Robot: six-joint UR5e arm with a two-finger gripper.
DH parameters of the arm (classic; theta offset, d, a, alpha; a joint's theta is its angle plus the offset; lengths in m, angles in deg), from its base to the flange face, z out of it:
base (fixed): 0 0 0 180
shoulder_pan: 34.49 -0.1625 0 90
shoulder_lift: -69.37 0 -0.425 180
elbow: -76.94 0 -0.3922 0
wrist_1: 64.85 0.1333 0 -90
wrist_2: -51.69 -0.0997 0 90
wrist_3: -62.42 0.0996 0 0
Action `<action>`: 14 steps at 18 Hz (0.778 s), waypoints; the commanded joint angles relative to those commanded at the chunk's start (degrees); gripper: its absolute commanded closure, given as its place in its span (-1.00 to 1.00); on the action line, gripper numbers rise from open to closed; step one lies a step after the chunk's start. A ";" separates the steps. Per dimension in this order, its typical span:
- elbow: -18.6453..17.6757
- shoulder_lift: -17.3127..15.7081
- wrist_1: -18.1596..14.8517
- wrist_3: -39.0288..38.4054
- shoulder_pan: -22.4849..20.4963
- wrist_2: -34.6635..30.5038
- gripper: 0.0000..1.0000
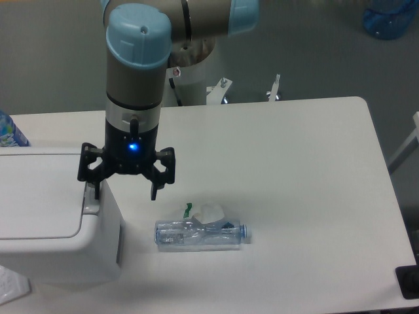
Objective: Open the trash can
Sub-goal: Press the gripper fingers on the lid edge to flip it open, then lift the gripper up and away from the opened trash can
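White table [294, 170] fills most of the shot, with grey floor behind it and a bit of a blue water jug [391, 18] poking in at the top right corner.

On the left edge of the table sits the trash can [46, 226], a big boxy white bin with rounded corners. Its flat lid is down and closed. There's a light-grey strip [91, 199] running along the right side of the rim.

The arm comes in from the top, pointing down at a slant, blue cap on the joint and a little blue light glowing on the wrist. The gripper [124, 186] is spread wide open and isn't holding anything. One finger [93, 188] is right over the grey strip on the bin's rim, looks like it's at or just touching it, but I honestly can't tell from this angle if there's contact. The other finger [156, 186] hangs over bare table just to the right of the bin.

A crushed clear plastic bottle [201, 234] lies on its side on the table, a bit right of the bin and below the gripper, cap pointing right. A crumpled white scrap [208, 211] with a bit of green on it sits touching the bottle's top edge.

Small corner of another blue-labelled bottle [8, 131] peeks in at the far left, behind the bin.
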 joint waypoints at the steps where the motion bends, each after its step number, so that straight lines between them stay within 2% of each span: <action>1: -0.17 0.00 -0.09 0.00 0.00 -0.09 -1.00; 10: -0.09 0.18 0.00 -0.09 0.00 -0.26 -1.00; 14: 3.60 -0.09 0.09 1.23 -0.70 -0.44 -1.00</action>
